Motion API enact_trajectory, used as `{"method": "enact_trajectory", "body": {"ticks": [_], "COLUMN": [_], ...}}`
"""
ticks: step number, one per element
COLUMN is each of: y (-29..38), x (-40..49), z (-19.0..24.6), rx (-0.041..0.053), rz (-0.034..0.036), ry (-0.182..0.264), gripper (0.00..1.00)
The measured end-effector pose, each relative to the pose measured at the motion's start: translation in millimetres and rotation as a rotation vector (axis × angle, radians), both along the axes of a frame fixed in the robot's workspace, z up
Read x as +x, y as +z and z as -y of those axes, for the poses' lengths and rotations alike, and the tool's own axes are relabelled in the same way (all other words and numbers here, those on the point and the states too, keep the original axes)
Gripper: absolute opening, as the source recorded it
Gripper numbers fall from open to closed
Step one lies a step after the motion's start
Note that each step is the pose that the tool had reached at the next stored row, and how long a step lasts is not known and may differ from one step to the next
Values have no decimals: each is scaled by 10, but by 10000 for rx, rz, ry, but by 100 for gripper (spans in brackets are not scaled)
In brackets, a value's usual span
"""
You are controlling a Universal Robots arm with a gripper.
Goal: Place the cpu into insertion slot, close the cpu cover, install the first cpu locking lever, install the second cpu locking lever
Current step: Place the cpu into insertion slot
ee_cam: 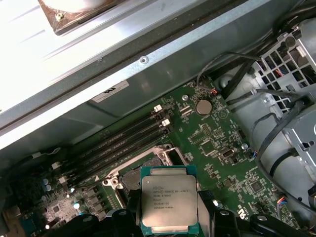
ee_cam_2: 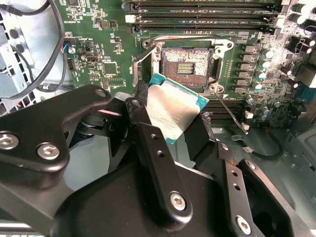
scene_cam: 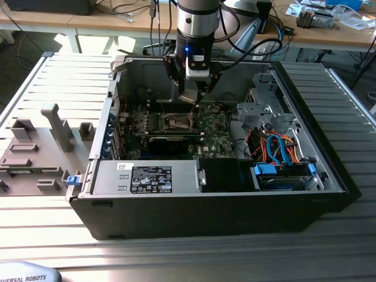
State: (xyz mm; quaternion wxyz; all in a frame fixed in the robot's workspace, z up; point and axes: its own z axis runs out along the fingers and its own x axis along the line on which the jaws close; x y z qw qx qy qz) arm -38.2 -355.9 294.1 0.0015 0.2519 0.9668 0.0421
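My gripper (scene_cam: 197,97) hangs inside the open computer case, shut on the cpu (ee_cam_2: 173,106), a small square chip with a silver-grey top and green edge. Black fingers (ee_cam_2: 153,148) clamp the chip from two sides; in the first wrist view the cpu (ee_cam: 168,200) faces up, level. The insertion slot (ee_cam_2: 186,61) lies uncovered just beyond the chip, its pin field visible, on the green board (scene_cam: 178,121). Silvery metal borders the slot; I cannot tell the cpu cover apart from this frame. Two thin wire levers (ee_cam_2: 140,57) (ee_cam_2: 231,114) stick out at the slot's sides.
Memory slots (ee_cam_2: 197,19) run alongside the socket. A long black card (scene_cam: 170,143) lies in front of it, then the power supply (scene_cam: 147,176). A drive cage with orange and blue cables (scene_cam: 276,147) fills the exterior view's right. Grey fixtures (scene_cam: 41,147) stand outside the case.
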Motion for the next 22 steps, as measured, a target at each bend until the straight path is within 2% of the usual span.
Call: {"method": "enact_trajectory", "body": {"ticks": [22], "y": [-7], "x": [0], "z": [0], "rx": [0], "rz": [0], "ry": [-140], "gripper": [54]}}
